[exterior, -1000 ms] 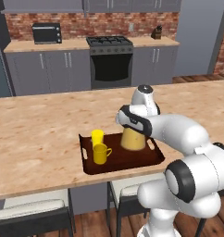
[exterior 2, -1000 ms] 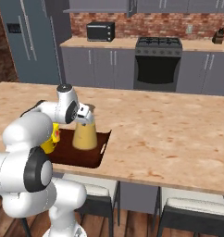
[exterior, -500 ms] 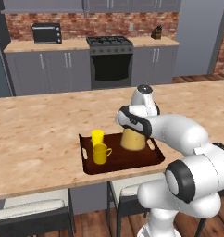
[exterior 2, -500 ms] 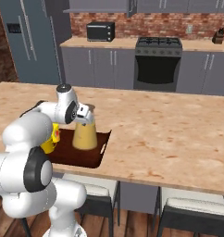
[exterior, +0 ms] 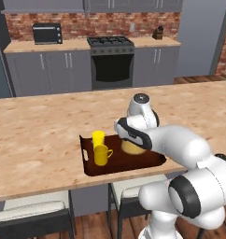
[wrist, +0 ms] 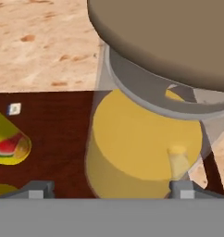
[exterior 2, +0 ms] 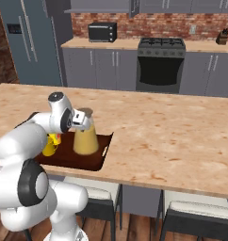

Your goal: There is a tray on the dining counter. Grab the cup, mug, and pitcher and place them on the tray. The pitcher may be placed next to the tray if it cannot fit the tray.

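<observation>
Pitcher (exterior 2: 85,137), cup (exterior: 98,138), mug (exterior: 102,155) on tray (exterior: 89,168); jaws wide apart.

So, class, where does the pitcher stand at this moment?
The pitcher stands upright on the tray, at its right end as the right base view shows it, with the mug and cup at the other end.

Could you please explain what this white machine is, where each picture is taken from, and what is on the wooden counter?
It is a white robot arm on a driving base in a rendered kitchen. Two pictures come from cameras behind it, left and right; the third looks along its gripper, whose fingers stand open around the pitcher of orange juice, holding nothing. On the tan dining counter sits a dark tray carrying the pitcher, a tall yellow cup and a squat yellow mug.
</observation>
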